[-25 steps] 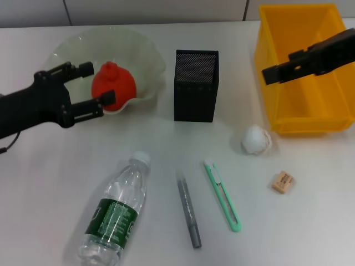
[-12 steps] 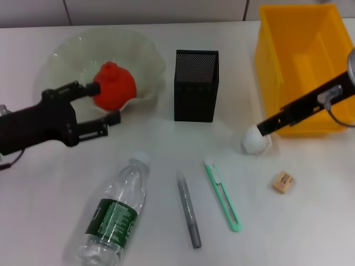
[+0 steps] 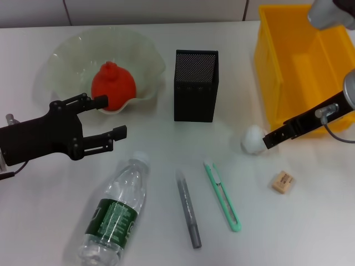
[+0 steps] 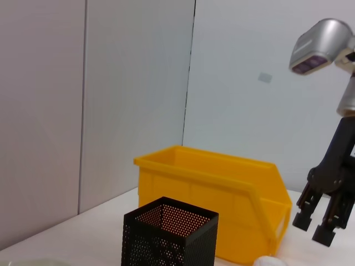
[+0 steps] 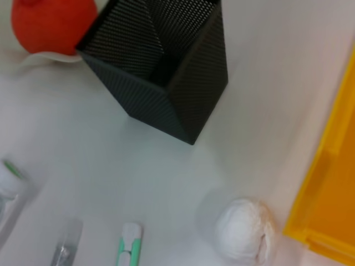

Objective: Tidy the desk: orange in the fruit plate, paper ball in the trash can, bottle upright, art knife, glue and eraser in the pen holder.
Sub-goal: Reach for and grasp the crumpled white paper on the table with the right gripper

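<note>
Head view counts one of each: orange (image 3: 113,86) in the fruit plate (image 3: 66,52), paper ball (image 3: 252,139) beside the spread right gripper (image 3: 268,139), left gripper (image 3: 108,116) spread empty; bottle (image 3: 115,211) label and eraser (image 3: 282,182) print unreadable.

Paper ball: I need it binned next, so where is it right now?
In the head view the paper ball lies on the desk at the right, before the trash can, with the right hand just beside it.
</note>
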You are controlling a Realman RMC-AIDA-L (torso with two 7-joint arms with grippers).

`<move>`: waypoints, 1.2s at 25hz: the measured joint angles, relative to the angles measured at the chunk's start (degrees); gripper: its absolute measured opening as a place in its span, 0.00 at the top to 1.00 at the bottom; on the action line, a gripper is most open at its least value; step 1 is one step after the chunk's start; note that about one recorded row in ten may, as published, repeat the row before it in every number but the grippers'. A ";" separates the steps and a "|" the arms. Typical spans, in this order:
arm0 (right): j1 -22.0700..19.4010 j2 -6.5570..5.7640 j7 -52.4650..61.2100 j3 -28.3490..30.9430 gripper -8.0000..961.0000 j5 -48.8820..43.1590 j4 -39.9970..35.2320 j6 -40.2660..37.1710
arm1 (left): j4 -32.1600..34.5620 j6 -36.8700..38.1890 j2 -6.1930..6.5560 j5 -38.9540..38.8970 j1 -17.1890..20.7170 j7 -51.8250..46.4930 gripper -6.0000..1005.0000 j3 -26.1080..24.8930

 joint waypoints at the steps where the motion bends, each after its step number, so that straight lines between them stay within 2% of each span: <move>1: -0.07 0.00 0.00 -0.11 0.18 0.09 0.77 0.74 | -0.12 0.00 0.00 0.04 -0.01 0.11 0.18 0.00; 22: -0.45 -0.05 -0.02 -4.49 0.18 4.61 13.35 15.59 | -2.01 0.05 -0.01 0.07 -0.13 2.40 0.18 0.00; 30: 0.07 -0.17 -0.15 -5.10 0.19 5.09 15.86 18.46 | -2.06 0.17 -0.06 0.07 -0.02 2.97 0.18 0.00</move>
